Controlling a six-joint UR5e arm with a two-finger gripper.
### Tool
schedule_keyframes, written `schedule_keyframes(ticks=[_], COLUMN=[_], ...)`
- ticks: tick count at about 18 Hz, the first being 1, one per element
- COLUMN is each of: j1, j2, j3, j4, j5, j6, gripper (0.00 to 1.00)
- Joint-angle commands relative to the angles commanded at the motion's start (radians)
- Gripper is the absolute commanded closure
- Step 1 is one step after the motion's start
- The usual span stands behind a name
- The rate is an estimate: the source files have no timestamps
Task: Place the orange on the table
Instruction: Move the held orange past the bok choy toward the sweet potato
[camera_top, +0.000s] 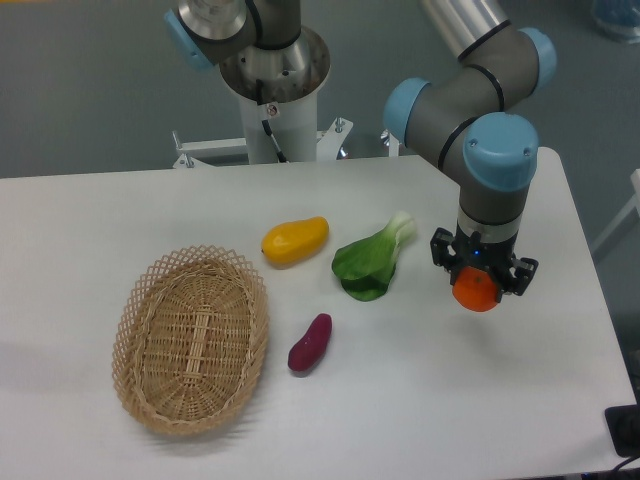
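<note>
Clamped between the black two-finger tool, the small round bright-orange fruit is held over the right side of the large white worktop, well above its surface. A leafy green bok choy is seen just to its left, apart.

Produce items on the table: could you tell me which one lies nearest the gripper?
The leafy green vegetable, just left of the gripper holding the orange; the yellow fruit and purple one lie farther left.

Robotics lab, UR5e arm on pedestal, white table, gray floor
</note>
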Motion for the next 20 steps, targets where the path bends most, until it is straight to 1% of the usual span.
schedule_keyframes(ticks=[2,4,7,9,10,11,13,15,17,19,20], j1=[-0.003,-0.006,-0.011,-0.023,-0.038,-0.058,-0.092,-0.124,-0.141,-0.167,-0.178], j2=[-0.005,-0.003,0.008,0.006,-0.003,-0.03,-0.06,-0.074,-0.081,-0.1,-0.113], j3=[-0.008,-0.035,-0.087,-0.103,-0.097,-0.085,-0.069,-0.068,-0.064,-0.046,-0.026], j4=[0.0,0.014,0.014,0.017,0.028,0.044,0.074,0.078,0.08,0.083,0.083], j5=[0.006,0.003,0.005,0.005,0.005,0.006,0.006,0.002,-0.006,-0.008,-0.009], j6=[-0.002,-0.002,0.008,0.008,0.002,-0.006,-0.049,-0.098,-0.103,-0.139,-0.167], gripper=[0.7,0.71,0.71,0.7,0.69,0.69,0.69,0.69,0.69,0.69,0.69])
